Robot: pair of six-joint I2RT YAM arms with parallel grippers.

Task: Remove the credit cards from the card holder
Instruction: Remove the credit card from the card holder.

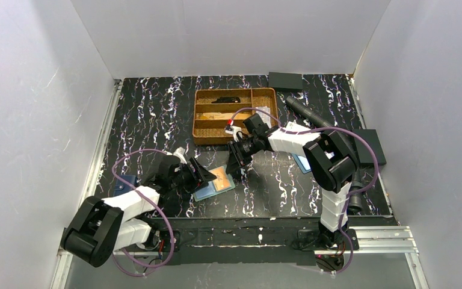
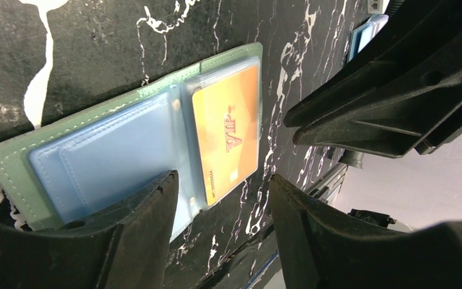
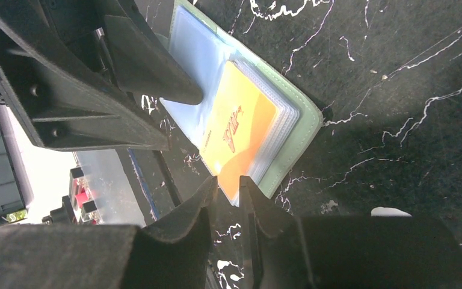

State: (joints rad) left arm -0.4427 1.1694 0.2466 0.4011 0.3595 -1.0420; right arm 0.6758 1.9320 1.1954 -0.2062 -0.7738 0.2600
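Observation:
The teal-green card holder (image 1: 215, 184) lies open on the black marbled table, in front of both arms. Its one pocket shows an orange-gold credit card (image 2: 225, 132), and the other panel (image 2: 111, 162) looks plain light blue. My left gripper (image 2: 222, 180) is open; one finger (image 3: 177, 90) hovers above the blue panel and the other stands off the holder's edge. My right gripper (image 3: 228, 183) comes from the opposite side. Its narrow jaws are slightly open, just off the near corner of the clear pocket stack with the orange card (image 3: 240, 129) in it.
A brown wooden organiser tray (image 1: 203, 114) stands behind the holder. A second, blue holder (image 1: 302, 162) lies by the right arm, beside a black ribbed hose (image 1: 313, 117) and a black box (image 1: 370, 147). Another black box (image 1: 284, 80) sits at the back wall.

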